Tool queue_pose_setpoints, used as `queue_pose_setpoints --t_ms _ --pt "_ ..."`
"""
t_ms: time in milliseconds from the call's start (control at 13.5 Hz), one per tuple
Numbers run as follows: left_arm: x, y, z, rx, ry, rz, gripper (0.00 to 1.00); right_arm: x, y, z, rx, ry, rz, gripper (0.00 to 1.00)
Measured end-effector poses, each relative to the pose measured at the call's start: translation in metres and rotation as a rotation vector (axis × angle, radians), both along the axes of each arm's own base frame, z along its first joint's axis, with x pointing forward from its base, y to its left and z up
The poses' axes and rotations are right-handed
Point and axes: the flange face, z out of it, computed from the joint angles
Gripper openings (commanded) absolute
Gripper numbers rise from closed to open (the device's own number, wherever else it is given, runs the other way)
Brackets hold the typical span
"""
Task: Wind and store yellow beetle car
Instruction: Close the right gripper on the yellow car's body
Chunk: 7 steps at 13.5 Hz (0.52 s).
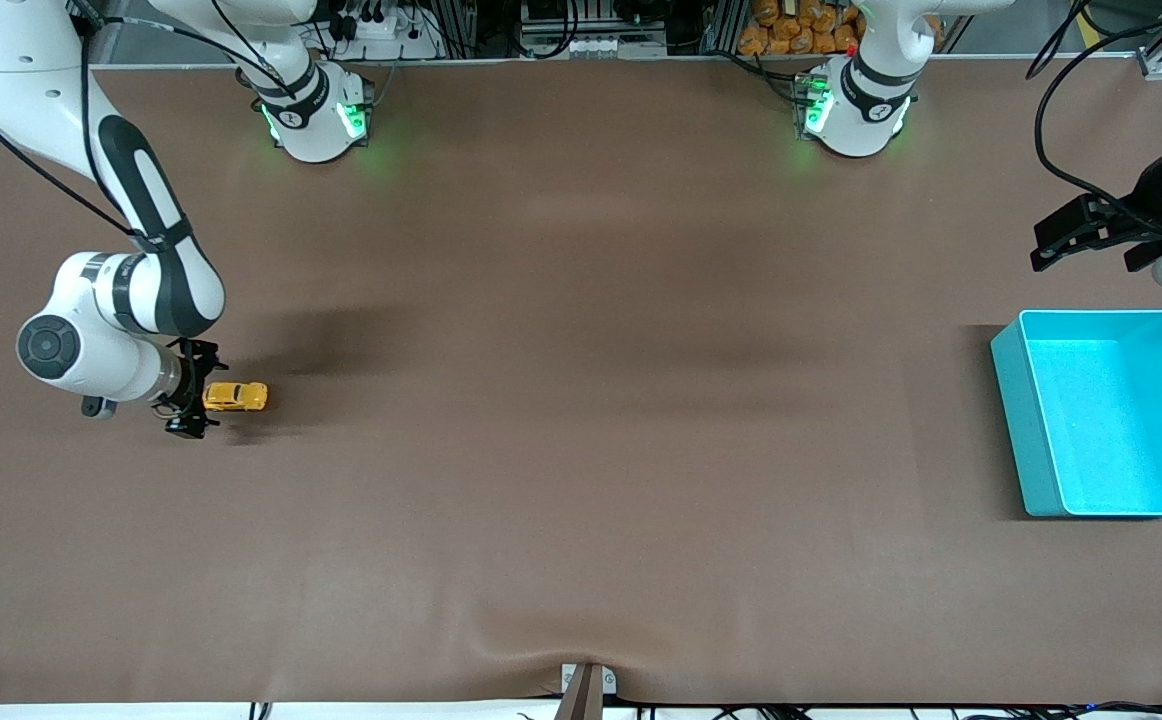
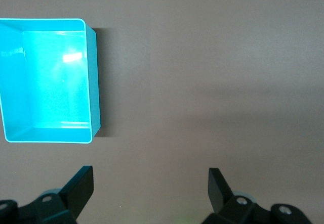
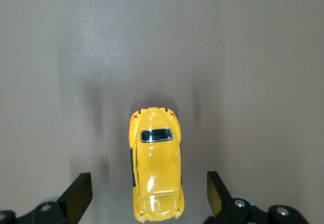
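Well apart from the turquoise bin (image 1: 1101,420), toward the right arm's end of the table, the yellow beetle car (image 1: 235,397) sits between the right gripper's (image 1: 193,389) spread fingers, untouched. Beside the bin, the left gripper (image 1: 1091,240) waits, fingers apart.

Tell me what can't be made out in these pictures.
- Yellow beetle car: its wheels and any winding part are hidden under its body in the right wrist view, too small in the front view.
- Turquoise bin: one corner cut off by the front view's edge.
- Left arm: mostly outside the front view.
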Motion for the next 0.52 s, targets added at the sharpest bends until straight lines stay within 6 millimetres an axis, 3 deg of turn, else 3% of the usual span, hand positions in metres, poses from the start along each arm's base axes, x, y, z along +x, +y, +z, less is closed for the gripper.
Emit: queue_pose_setpoints --t_ms 148,518 --pt "0.0000 0.0000 0.0000 0.000 0.000 0.000 1.00 -0.0028 0.0011 -0.0040 0.001 0.002 0.001 0.91" --pt "0.0000 0.0001 -0.0001 0.000 0.000 0.000 1.00 -0.0044 0.0023 -0.0060 0.002 0.001 0.003 0.86"
